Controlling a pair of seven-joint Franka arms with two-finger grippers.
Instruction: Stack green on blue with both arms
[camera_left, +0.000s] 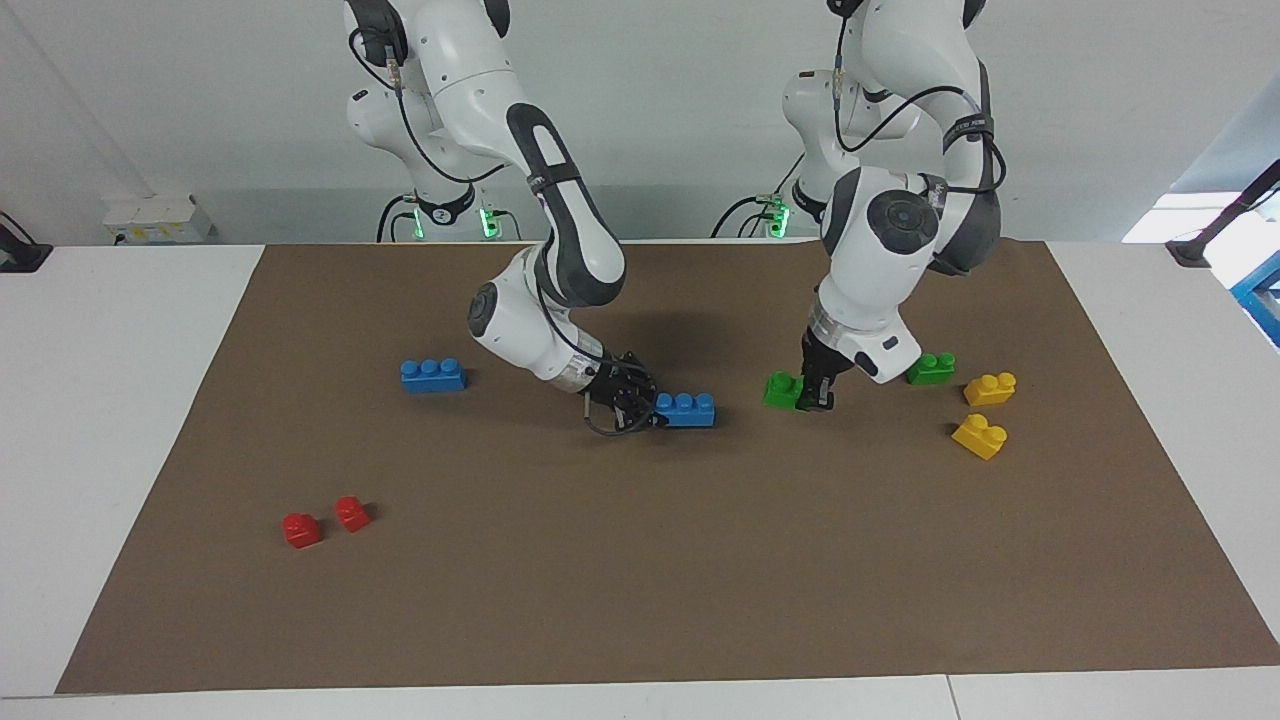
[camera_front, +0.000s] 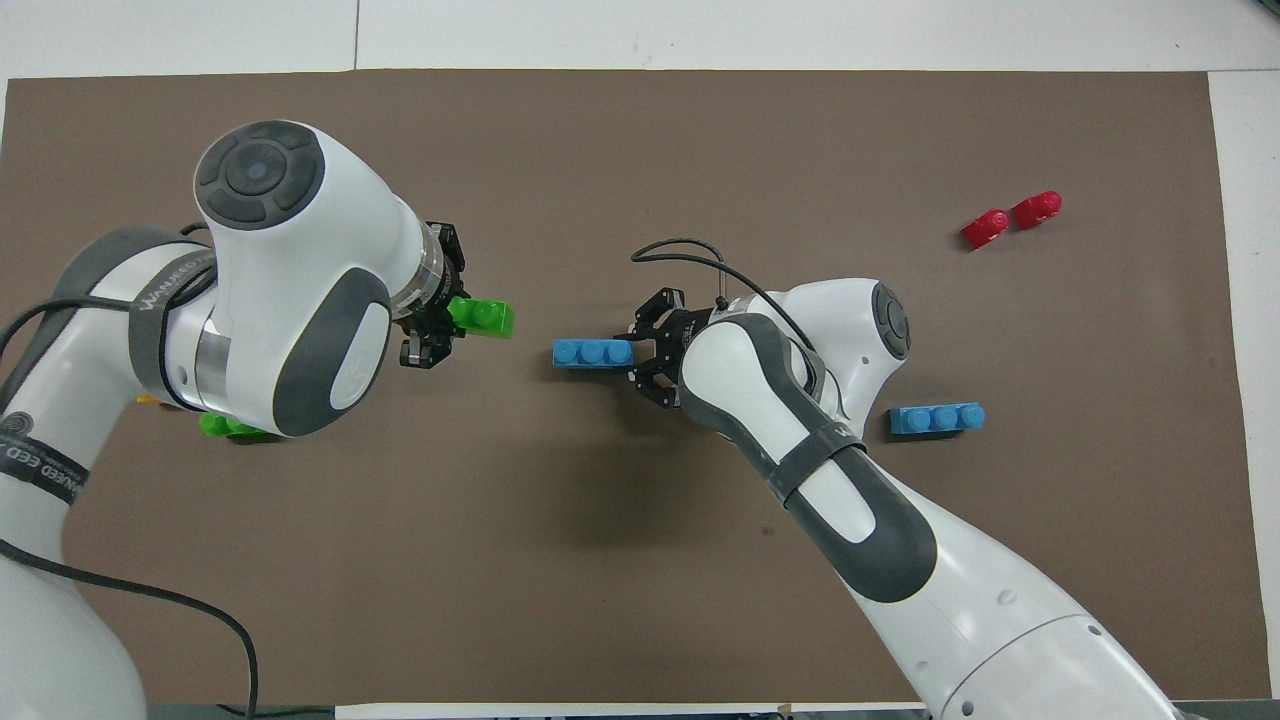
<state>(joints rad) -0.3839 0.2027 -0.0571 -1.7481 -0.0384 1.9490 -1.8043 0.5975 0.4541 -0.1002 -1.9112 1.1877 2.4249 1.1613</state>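
Green brick clamped in left tool, blue brick clamped in right tool, both mid-table, nearly meeting. Step: closing in. Next: lift green over blue's studs, press down.
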